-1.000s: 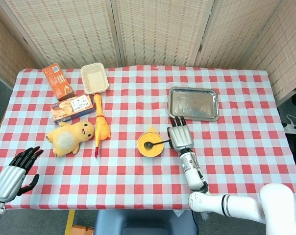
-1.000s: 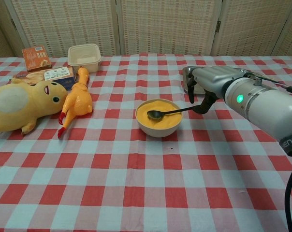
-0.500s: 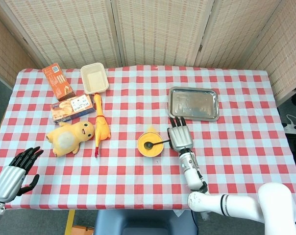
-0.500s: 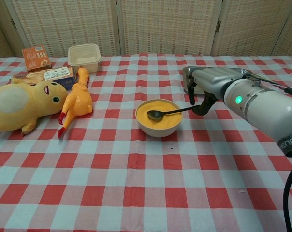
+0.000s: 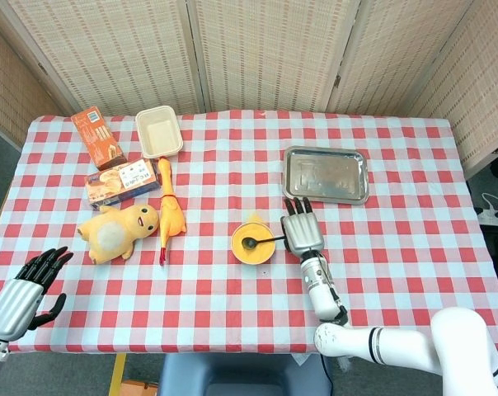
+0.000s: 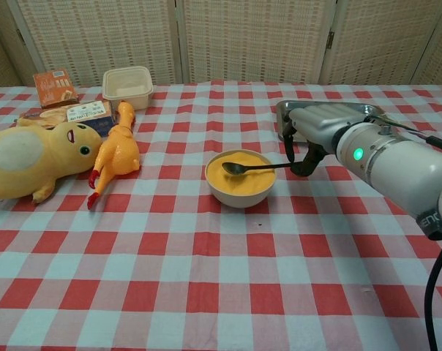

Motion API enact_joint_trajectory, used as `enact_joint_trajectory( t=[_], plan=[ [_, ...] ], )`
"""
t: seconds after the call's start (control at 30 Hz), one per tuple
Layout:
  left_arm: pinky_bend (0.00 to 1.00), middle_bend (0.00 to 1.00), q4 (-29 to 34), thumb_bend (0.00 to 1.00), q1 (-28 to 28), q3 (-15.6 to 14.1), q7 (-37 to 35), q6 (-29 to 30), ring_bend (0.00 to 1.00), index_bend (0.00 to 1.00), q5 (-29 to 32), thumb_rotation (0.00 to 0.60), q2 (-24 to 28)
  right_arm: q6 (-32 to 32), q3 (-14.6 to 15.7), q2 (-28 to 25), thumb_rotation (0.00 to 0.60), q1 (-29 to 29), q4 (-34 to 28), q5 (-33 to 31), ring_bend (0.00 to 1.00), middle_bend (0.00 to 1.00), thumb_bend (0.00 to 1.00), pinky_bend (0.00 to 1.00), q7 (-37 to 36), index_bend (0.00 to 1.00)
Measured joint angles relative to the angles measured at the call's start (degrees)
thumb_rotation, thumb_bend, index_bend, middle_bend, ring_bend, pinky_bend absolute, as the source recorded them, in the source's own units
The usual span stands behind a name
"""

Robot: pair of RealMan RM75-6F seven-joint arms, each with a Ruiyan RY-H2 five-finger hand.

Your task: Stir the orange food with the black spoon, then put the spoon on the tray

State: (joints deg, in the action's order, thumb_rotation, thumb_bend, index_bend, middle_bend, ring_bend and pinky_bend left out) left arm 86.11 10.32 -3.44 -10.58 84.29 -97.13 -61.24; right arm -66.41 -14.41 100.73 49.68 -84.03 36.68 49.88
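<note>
The head view looks down on the whole surface (image 5: 397, 206), covered in a red-and-white checked cloth, and is the only view that shows the left robot hand (image 5: 26, 289). That dark-fingered hand hangs off the surface's near-left edge, far from the small cream bowl (image 5: 252, 241), with its fingers spread and nothing in them. The chest view looks across the surface from low down and shows the pinch on the spoon more plainly.

The small cream bowl (image 6: 241, 178) is filled with smooth orange food (image 6: 243, 175). The thin black metal spoon (image 6: 256, 168) has its scoop just above the orange food, and its handle runs out over the bowl's right rim. The silver right robot hand (image 6: 309, 135) sits just to the right of the bowl and pinches the end of the handle between thumb and a finger, the other fingers hanging down. In the head view the spoon (image 5: 260, 242) lies across the bowl toward the right robot hand (image 5: 302, 228).

The shiny rectangular metal tray (image 5: 326, 175) lies beyond the bowl and to its right, with nothing visible in it. An open beige food container (image 5: 159, 131) sits far back and left of the bowl. Left of the bowl lie a yellow rubber chicken (image 5: 168, 210), a yellow plush duck (image 5: 117, 231) and two orange snack boxes (image 5: 96, 136).
</note>
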Motion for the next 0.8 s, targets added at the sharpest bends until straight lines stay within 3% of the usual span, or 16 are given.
enact_joint_trajectory(
  t=[0.37,0.8],
  plan=[
    [0.13,0.00,0.0,0.51,-0.1,0.0,-0.2,0.3,0.00,0.00,-0.1,0.600,0.1,-0.4,0.1,0.0,0.600,0.1,-0.4,0.6,0.00,0.07,0.29,0.02,-0.3,0.58],
    [0.13,0.00,0.2,0.51,-0.2,0.0,0.2,0.4,0.00,0.00,-0.1,0.600,0.1,-1.5,2.4,-0.9,0.600,-1.0,-1.3,4.4,0.00,0.07,0.29,0.04,-1.2,0.47]
  ],
)
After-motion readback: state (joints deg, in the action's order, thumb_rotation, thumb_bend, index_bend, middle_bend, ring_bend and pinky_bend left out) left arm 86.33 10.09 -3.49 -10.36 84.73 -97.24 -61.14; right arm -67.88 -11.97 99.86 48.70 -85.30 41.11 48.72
